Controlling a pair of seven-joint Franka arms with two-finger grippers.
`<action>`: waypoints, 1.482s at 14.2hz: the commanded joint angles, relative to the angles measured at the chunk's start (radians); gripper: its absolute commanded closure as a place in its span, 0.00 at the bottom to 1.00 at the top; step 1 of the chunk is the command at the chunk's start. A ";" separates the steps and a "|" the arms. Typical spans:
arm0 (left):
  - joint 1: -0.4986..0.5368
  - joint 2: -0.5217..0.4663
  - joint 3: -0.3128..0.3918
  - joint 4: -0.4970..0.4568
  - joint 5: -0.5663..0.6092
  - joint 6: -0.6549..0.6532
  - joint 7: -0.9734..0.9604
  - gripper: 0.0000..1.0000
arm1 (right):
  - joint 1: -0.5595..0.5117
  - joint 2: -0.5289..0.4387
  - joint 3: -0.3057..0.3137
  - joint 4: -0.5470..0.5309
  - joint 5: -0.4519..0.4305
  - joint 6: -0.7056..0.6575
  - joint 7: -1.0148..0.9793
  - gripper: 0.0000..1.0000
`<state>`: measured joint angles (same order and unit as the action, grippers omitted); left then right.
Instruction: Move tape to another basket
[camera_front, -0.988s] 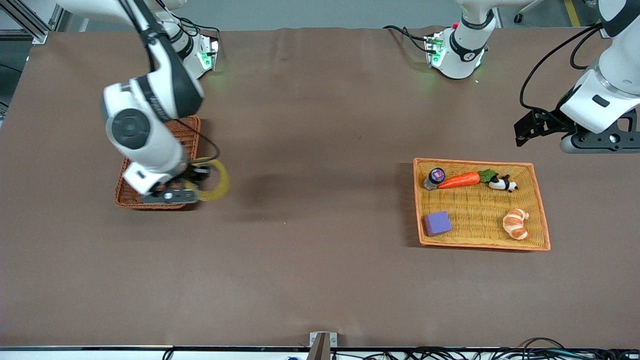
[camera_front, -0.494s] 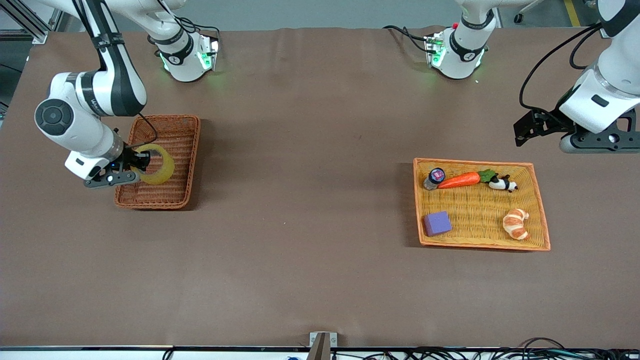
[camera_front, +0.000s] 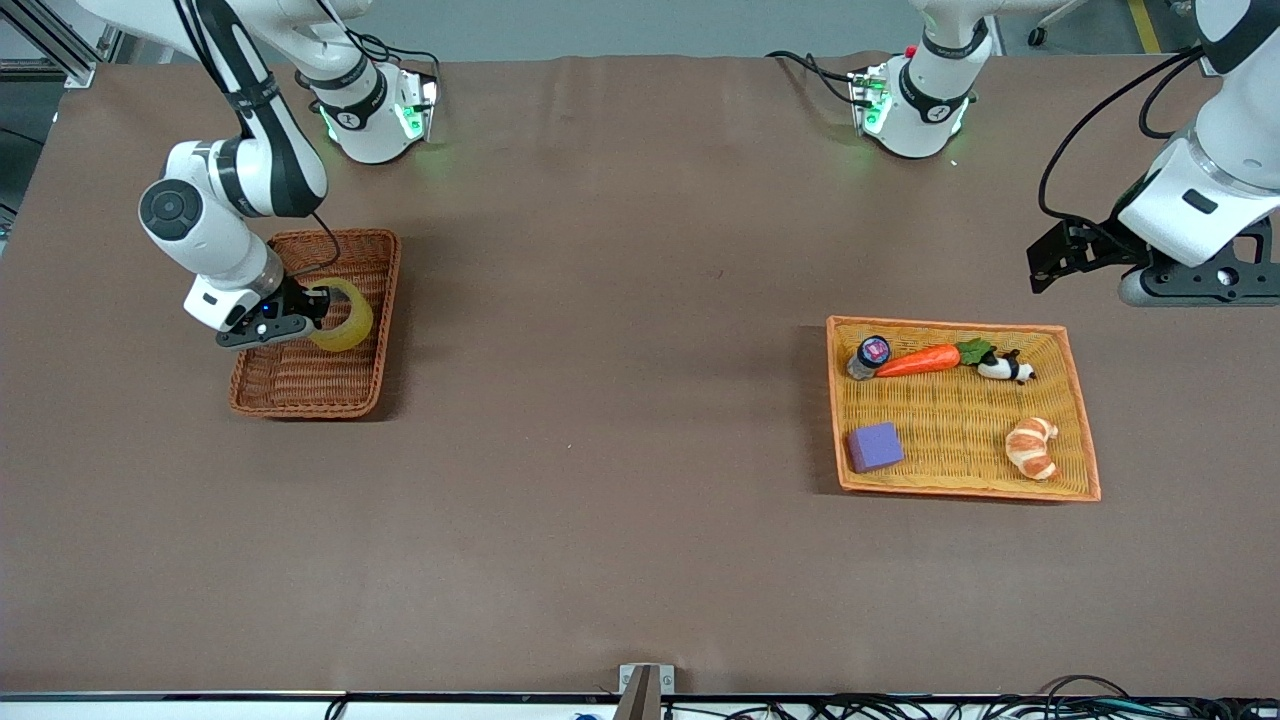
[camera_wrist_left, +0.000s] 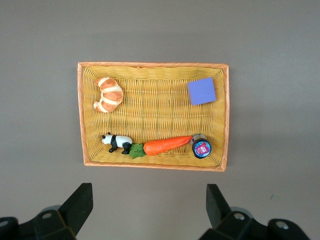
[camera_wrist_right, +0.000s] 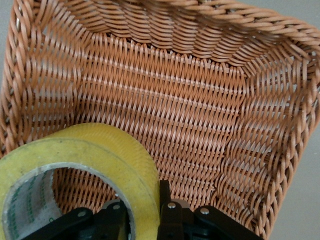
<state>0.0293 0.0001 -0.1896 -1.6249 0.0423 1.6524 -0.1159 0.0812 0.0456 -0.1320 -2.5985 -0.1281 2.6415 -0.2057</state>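
My right gripper (camera_front: 312, 310) is shut on the wall of the yellowish tape roll (camera_front: 343, 316), one finger inside the ring and one outside. It holds the roll over the reddish-brown wicker basket (camera_front: 290, 385) at the right arm's end of the table. In the right wrist view the tape (camera_wrist_right: 107, 160) fills the corner above the basket's woven floor (camera_wrist_right: 190, 105), held by the gripper (camera_wrist_right: 145, 207). My left gripper (camera_front: 1075, 255) is open and empty, waiting in the air by the left arm's end of the table; its fingers (camera_wrist_left: 75, 207) show over bare table.
A flat yellow-orange woven tray (camera_front: 960, 490) lies toward the left arm's end, holding a carrot (camera_front: 918, 360), a panda figure (camera_front: 1005, 368), a small jar (camera_front: 868, 356), a purple block (camera_front: 875, 446) and a croissant (camera_front: 1032, 447).
My right arm swung the tape from beside the basket across over it, then a little toward the robots' bases; the roll now hangs over the basket's middle. The left arm has not moved.
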 joint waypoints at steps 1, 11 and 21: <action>0.006 -0.008 -0.007 0.014 -0.013 0.001 0.009 0.00 | 0.000 -0.009 -0.029 -0.035 0.021 0.051 -0.060 0.95; 0.006 -0.006 -0.014 0.043 -0.010 -0.003 0.006 0.00 | 0.002 0.020 -0.038 0.010 0.019 0.031 -0.054 0.00; 0.006 -0.008 -0.014 0.060 -0.006 -0.032 0.007 0.00 | -0.050 -0.115 0.012 0.735 0.033 -0.825 0.123 0.00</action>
<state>0.0288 0.0000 -0.1960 -1.5741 0.0423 1.6435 -0.1158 0.0715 -0.0995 -0.1584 -2.0007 -0.1209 1.9262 -0.1177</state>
